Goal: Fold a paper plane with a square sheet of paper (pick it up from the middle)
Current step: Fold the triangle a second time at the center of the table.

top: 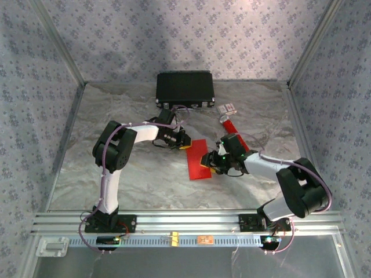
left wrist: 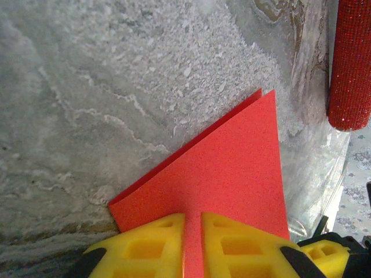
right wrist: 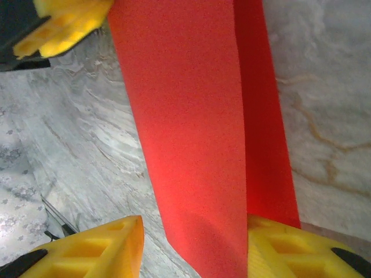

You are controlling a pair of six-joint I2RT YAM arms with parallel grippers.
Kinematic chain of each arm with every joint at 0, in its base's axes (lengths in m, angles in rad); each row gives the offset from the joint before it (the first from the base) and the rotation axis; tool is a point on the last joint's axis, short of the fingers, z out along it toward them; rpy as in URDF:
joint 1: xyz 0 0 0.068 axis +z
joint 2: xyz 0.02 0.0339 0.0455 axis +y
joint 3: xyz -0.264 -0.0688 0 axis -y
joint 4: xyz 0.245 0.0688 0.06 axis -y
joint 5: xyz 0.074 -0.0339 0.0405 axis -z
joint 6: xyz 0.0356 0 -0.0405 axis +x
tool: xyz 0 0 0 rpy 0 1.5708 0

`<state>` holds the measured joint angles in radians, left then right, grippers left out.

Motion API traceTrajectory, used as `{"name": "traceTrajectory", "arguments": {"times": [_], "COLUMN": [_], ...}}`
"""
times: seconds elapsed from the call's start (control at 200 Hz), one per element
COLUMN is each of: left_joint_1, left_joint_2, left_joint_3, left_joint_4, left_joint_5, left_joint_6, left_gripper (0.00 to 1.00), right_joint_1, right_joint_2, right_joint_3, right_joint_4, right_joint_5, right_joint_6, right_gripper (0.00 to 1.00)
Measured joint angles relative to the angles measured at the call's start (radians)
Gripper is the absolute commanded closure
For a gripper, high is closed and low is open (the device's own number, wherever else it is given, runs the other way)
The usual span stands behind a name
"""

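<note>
The square sheet of paper point(top: 197, 165) is bright red and lies folded in two as a long strip on the grey table, not in the shape of a paper plane. My left gripper point(top: 183, 141) is at its far end. In the left wrist view the gripper point(left wrist: 193, 217) has its yellow fingers a little apart over the sheet point(left wrist: 232, 168), whose two layers gape slightly at the left. My right gripper point(top: 212, 164) is at the strip's right edge. Its fingers point(right wrist: 194, 223) stand apart, with the upper layer point(right wrist: 185, 127) running down between them and the lower layer lying against the right finger point(right wrist: 290, 249).
A black case point(top: 184, 88) stands at the back of the table. A red stick-like tube with a white end point(top: 231, 124) lies right of the paper, close to the right gripper's side point(left wrist: 351, 63). A small packet point(top: 228, 108) lies behind it. Patterned walls enclose the table.
</note>
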<state>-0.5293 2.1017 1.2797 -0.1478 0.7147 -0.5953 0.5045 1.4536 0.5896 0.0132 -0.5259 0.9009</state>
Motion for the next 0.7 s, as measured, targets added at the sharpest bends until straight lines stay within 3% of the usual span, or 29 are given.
{"name": "traceTrajectory", "arguments": {"times": [0.325,0.535,0.7], "left_joint_1": [0.000,-0.001,-0.001], "left_joint_2": [0.000,0.000,0.000], "left_joint_3": [0.002,0.007,0.014], "left_joint_4": [-0.005,-0.012,-0.016], "left_joint_5": [0.000,0.000,0.008], "left_joint_6": [0.001,0.004,0.003], "left_gripper": [0.85,0.83,0.74], "right_joint_1": [-0.046,-0.065,-0.071], "right_joint_2": [0.091,0.142,0.163], "right_joint_3": [0.038,0.053,0.055], "right_joint_4": [0.057,0.072,0.075], "right_joint_5": [-0.064,-0.100,-0.104], "right_joint_6": [-0.045,-0.084,-0.106], "right_gripper": [0.60,0.74,0.87]}}
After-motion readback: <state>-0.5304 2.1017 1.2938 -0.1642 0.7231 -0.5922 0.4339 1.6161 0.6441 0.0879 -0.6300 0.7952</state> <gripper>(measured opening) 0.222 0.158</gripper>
